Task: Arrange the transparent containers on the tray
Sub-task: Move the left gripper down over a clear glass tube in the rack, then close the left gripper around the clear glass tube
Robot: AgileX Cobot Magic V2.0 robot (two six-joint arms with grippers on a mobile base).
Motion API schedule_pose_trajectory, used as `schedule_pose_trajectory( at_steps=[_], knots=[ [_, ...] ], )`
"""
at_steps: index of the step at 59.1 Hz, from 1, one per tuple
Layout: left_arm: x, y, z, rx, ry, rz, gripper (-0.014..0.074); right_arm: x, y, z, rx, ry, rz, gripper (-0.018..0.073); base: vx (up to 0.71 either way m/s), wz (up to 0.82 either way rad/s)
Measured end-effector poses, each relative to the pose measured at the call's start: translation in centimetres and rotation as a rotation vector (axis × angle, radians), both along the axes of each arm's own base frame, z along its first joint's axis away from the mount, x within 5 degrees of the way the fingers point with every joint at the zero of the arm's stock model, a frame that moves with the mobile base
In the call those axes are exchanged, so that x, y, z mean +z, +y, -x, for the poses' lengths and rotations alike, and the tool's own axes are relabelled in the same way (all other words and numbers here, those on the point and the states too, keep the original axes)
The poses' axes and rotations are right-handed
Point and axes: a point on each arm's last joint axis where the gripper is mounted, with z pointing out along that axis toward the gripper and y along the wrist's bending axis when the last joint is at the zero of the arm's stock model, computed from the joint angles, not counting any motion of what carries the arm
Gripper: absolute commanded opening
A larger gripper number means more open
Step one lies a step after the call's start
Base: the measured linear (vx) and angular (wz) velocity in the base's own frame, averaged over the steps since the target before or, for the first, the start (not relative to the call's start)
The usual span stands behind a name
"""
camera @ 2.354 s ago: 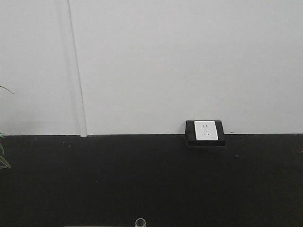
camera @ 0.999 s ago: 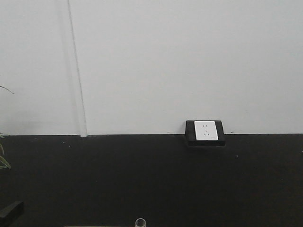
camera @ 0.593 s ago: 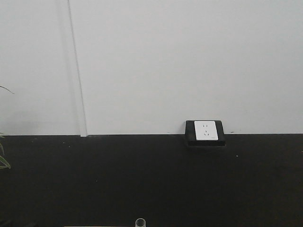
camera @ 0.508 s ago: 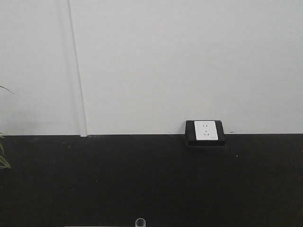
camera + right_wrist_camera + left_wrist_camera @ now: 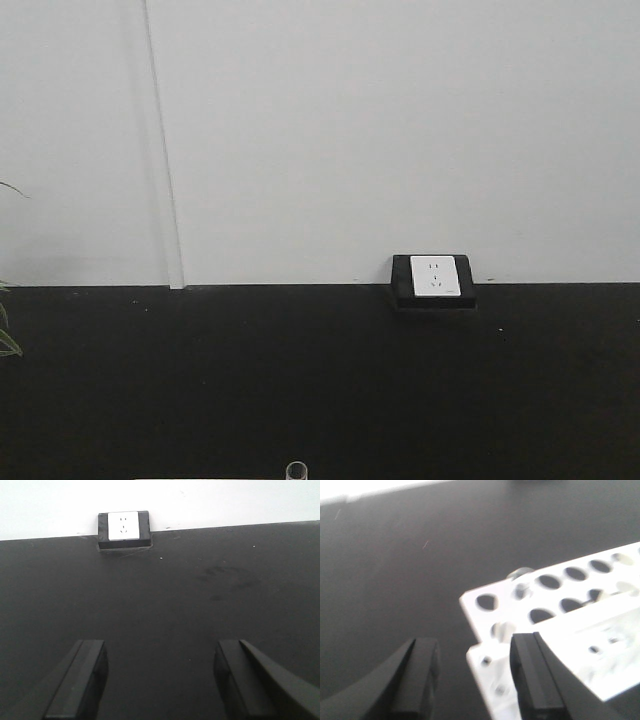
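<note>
Both stand wide and empty: left fingers (image 5: 475, 677) over a white holed rack (image 5: 517, 609) holding a glass tube (image 5: 521, 573), right fingers (image 5: 160, 680) over black tabletop (image 5: 165, 600).

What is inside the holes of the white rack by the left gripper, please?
Most holes of the white rack look dark. A clear glass tube seems to stand in one hole near its corner. Blur hides whether others hold glass, and its top covers everything beneath.
</note>
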Motion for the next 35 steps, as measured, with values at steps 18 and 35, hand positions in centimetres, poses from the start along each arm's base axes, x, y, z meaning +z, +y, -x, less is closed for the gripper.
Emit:
schedule_pose_trajectory(
  at_steps=[18, 35],
  knots=[
    [-1.2, -1.4, -0.9, -0.125, -0.014, 0.028, 0.0454, 0.0, 0.0, 0.0, 0.0, 0.0, 0.0, 0.0523, 0.0, 0.0],
    [-2.1, -2.5, -2.0, -0.183, -0.047, 0.109, 0.0454, 0.0, 0.0, 0.0, 0.0, 0.0, 0.0, 0.0523, 0.0, 0.0]
  ],
)
